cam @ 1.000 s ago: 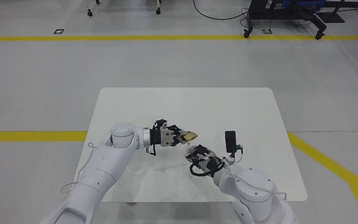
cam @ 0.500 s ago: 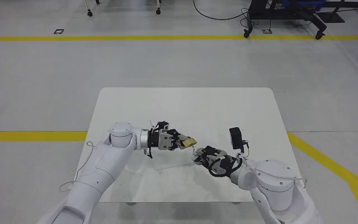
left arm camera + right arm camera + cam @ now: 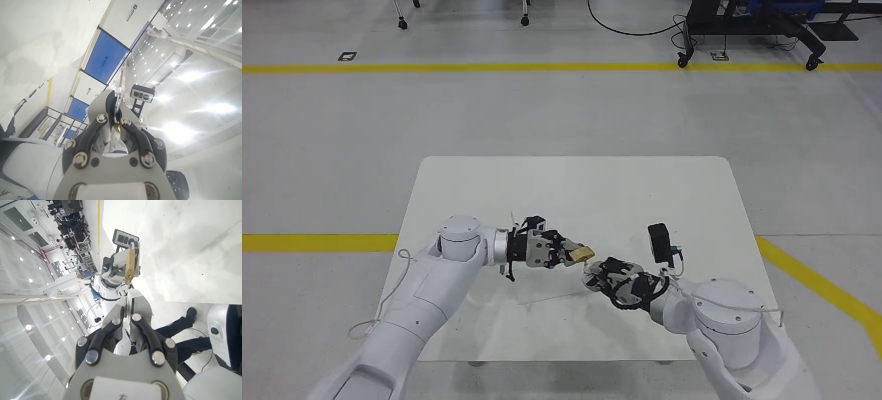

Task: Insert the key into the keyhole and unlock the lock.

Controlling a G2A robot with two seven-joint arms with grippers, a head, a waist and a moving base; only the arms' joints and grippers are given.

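Both arms meet in the air over the table (image 3: pixel 662 190), well in from its near edge and about midway along it. The left gripper (image 3: pixel 567 250) is clamped on the lock (image 3: pixel 583 254), with the brass body poking out past the fingertips toward the other arm. That leaves the bottom face, with the keyhole (image 3: pixel 129 276), free to approach.

And there it is in the right wrist view: the keyhole stares straight back down the line of the right gripper (image 3: pixel 128 297). Its fingers are pressed together on the head of the key (image 3: pixel 128 285), blade pointing forward like a lance. Blade and keyhole look lined up on one axis, which is the whole reason for this nose-to-nose pose, because with both pieces held off the table either arm can correct the angle.

The tip sits right at the slot, perhaps just entering, but the blade is thin and seen nearly end-on, so how deep it goes I can't say.

My read: insertion is the step in hand, and the turn is not yet made. It calls for a straight push along the blade, since any tilt could jam the tip against the brass face
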